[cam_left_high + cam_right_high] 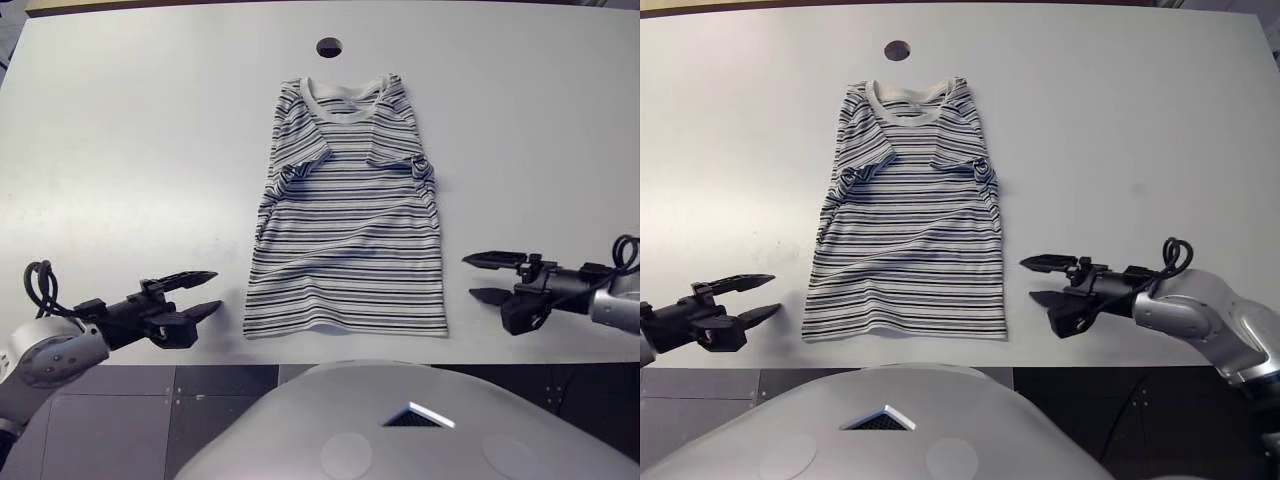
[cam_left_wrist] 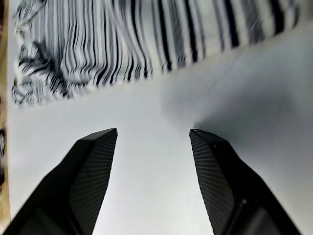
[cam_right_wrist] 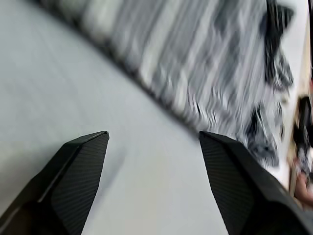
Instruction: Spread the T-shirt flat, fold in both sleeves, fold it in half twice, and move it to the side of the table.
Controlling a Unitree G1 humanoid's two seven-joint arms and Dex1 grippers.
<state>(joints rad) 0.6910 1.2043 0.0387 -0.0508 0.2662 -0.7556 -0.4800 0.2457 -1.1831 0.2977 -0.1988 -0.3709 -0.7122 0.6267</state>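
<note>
Where the table (image 1: 110, 160) meets its near edge, the left gripper (image 1: 214, 290) sits just left of the near left corner of the T-shirt (image 1: 345, 240), its two fingers spread well apart with nothing between them but bare tabletop. Across the T-shirt, the right gripper (image 1: 469, 277) sits at about the same depth, just right of the near right corner, fingers likewise parted wide and holding nothing. Both point inward at the T-shirt, and neither touches it. The T-shirt lies between them in the middle of the table, flat, its hem (image 1: 345, 326) nearest the robot and running roughly straight from side to side. Light ripples cross the striped body. Farther up, both sleeves are folded in over the chest: the left sleeve (image 1: 298, 160) and the right sleeve (image 1: 400, 150) each end in a small bunched knot at the side seam. Beyond them the pale collar (image 1: 345, 100) faces the far side, and just past it a dark round hole (image 1: 328, 47) sits in the tabletop
</note>
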